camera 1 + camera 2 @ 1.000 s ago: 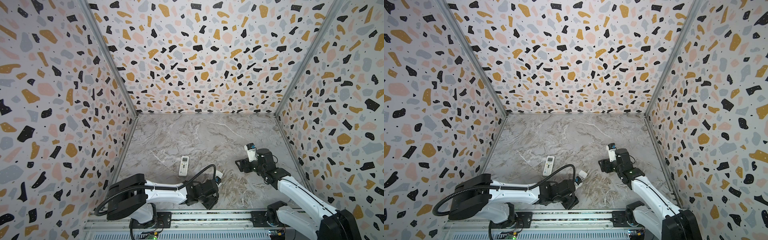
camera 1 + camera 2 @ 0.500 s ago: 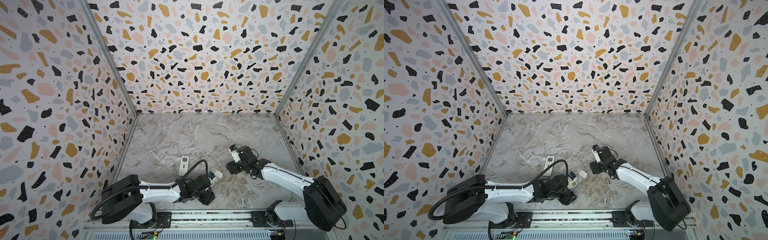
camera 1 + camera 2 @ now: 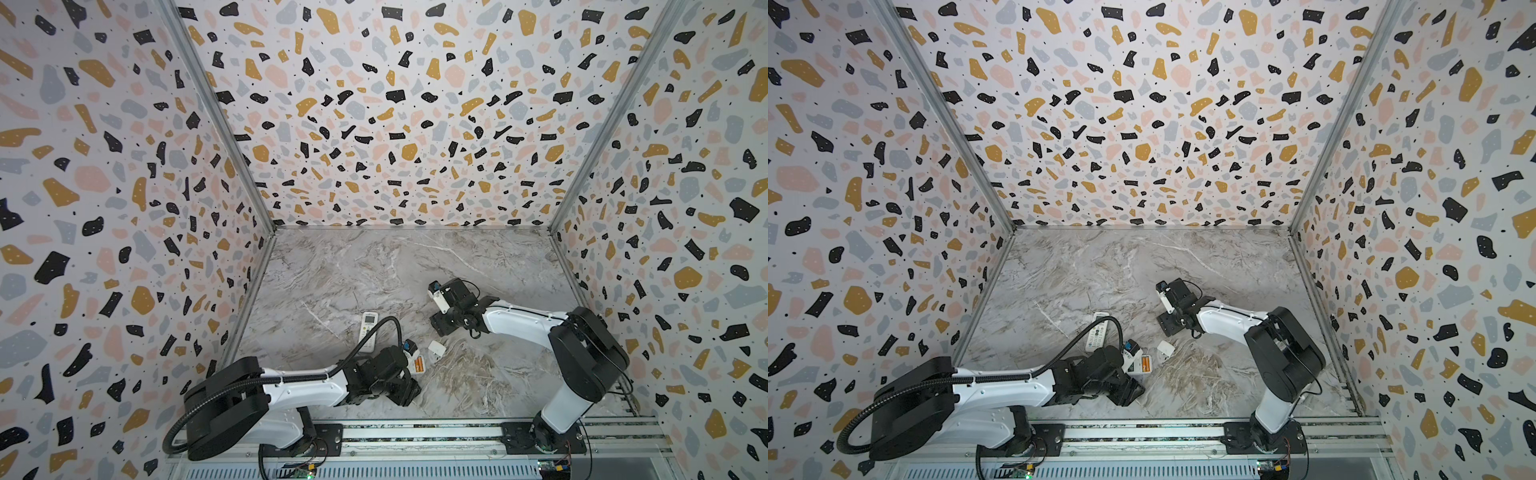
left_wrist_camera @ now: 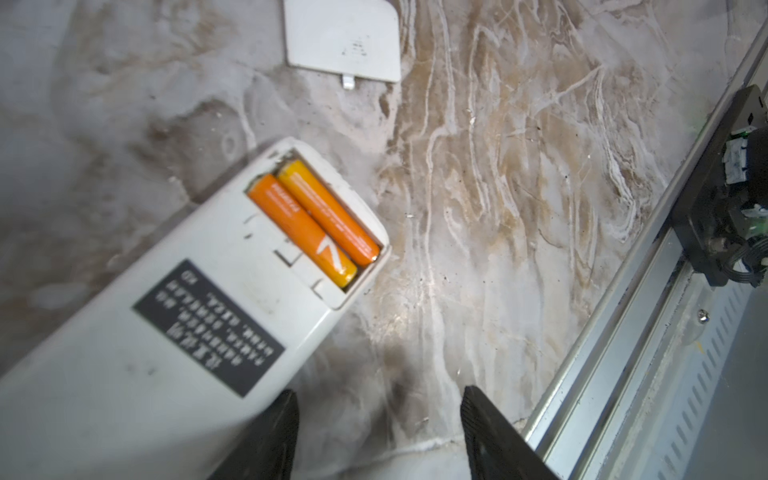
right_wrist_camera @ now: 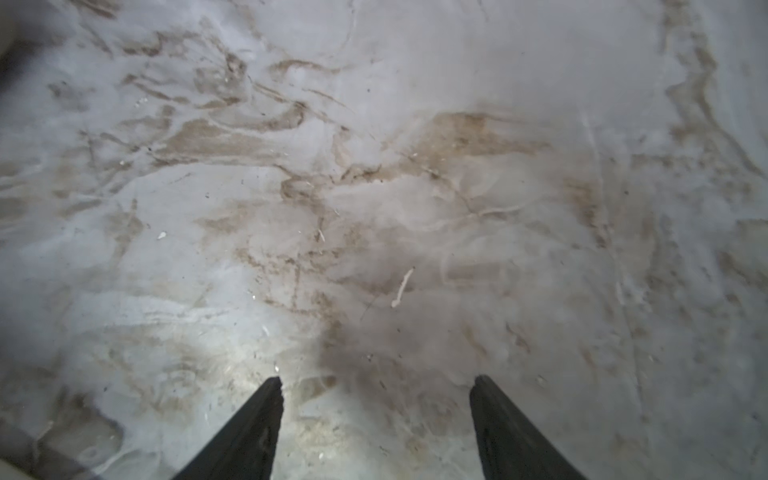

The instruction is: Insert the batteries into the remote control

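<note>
A white remote control (image 4: 187, 316) lies face down on the marble floor with its battery bay uncovered. Two orange batteries (image 4: 316, 224) sit side by side in that bay; in both top views they show as an orange patch (image 3: 419, 366) (image 3: 1145, 365) beside my left wrist. My left gripper (image 4: 379, 415) (image 3: 405, 392) is open over bare floor, and the remote's edge runs beside one finger (image 4: 278, 432). My right gripper (image 5: 376, 399) (image 3: 441, 326) hangs open over bare marble, right of the remote, with nothing between its fingers.
The white battery cover (image 4: 343, 37) (image 3: 436, 348) lies loose just past the remote's end. A second white remote (image 3: 368, 330) (image 3: 1096, 332) lies face up farther back, under my left arm's cable. The metal rail (image 4: 623, 353) runs along the front edge. Patterned walls close in three sides.
My right arm swung left toward the middle and its jaws narrowed slightly. My left gripper drew back a little, leaving the remote's battery end and the orange batteries uncovered.
</note>
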### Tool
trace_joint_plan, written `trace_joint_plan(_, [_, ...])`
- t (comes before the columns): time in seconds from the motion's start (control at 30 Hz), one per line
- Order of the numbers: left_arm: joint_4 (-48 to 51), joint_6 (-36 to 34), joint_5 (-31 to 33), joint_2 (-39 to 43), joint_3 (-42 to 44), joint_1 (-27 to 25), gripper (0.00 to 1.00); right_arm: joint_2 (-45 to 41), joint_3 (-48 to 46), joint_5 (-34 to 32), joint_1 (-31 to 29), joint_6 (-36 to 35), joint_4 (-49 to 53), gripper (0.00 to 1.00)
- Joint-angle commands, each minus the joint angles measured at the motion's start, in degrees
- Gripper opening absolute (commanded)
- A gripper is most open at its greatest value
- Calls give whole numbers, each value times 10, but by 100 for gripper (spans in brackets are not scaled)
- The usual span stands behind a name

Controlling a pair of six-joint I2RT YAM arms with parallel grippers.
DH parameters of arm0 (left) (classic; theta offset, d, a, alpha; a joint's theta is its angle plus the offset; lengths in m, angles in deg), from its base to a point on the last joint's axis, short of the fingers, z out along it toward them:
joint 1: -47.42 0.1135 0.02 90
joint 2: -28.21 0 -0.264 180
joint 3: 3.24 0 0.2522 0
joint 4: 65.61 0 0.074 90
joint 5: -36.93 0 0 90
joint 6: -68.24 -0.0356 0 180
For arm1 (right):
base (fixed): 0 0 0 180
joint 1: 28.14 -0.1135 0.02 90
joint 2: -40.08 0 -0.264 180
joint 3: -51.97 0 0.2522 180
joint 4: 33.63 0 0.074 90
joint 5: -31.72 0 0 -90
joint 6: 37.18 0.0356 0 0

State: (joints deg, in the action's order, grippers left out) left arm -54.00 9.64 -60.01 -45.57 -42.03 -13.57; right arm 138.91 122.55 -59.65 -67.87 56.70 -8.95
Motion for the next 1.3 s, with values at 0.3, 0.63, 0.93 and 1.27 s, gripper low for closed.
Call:
trace_joint_plan(0.3, [32,16,8,50,29,29,64,44,27,-19,-40,-31,88,67])
trace_joint_plan(0.63, [37,9,9,70,24,34,65,-15,-16,-59,-50,-4,132,62])
trace_joint_plan(0.93, [38,7,16,84,25,34,64,-48,-50,-62,-70,30,157,59])
trace_joint_plan(1.27, [39,3,19,106,25,35,65,-74,-64,-48,-80,95,185,58])
